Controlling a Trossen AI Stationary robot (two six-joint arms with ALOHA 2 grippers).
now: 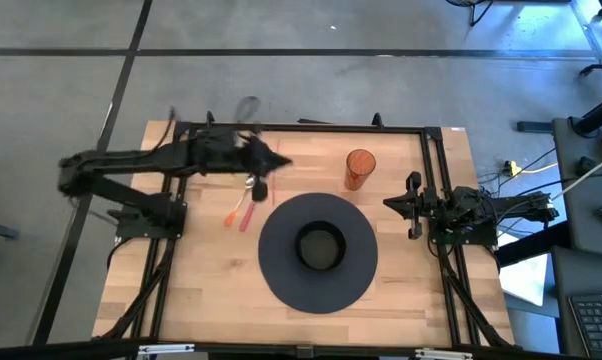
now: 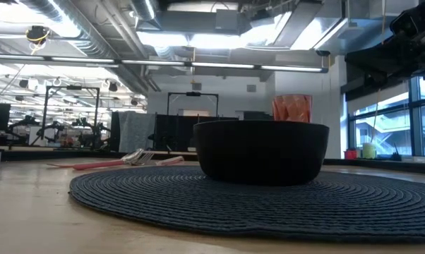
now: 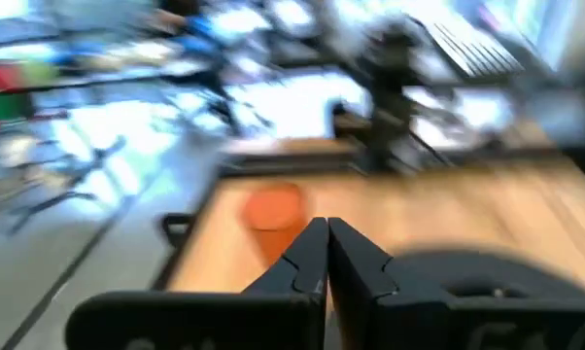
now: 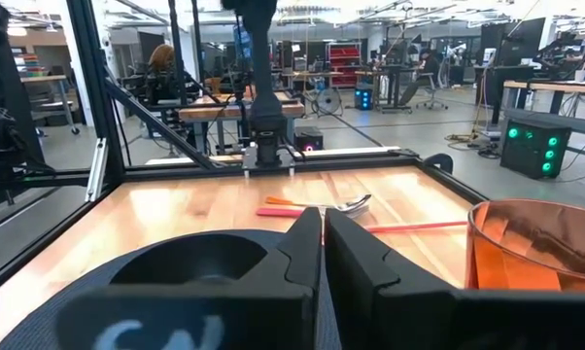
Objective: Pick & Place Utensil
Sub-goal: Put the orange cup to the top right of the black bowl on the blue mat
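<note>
Nearest the front edge of the table (image 1: pixel 201 300) lies the round dark mat (image 1: pixel 317 252), with the black bowl (image 1: pixel 320 247) at its middle. Past the mat's left rim are the utensils (image 1: pixel 243 207): two red-handled pieces lying side by side on the bare wood, their metal heads toward the far edge and their handles slanting back toward the front-left. (From the low view one head looks like a fork (image 2: pixel 143 156); the right wrist view shows a spoon (image 4: pixel 351 204) bowl, so probably one of each.)

The left gripper (image 1: pixel 279 162) is just beyond those heads, a little to their right and toward the far edge, so the utensils lie to the front and slightly left of it, near. Their long axis runs diagonally, near front-left to far right, so I judge the fingers would need to close across the handle rather than along it. In the left wrist view its fingers (image 3: pixel 309 255) are pressed together with nothing between them; it would have to spread them before any grasp.

The right gripper (image 1: pixel 392 204) waits at the table's right side, well apart from the utensils with mat and bowl between, its fingers (image 4: pixel 306 243) also together and empty. The left arm is clearly the nearer one.

Farthest back stands the orange cup (image 1: pixel 359 169), beyond the mat, a likely place for a utensil.
</note>
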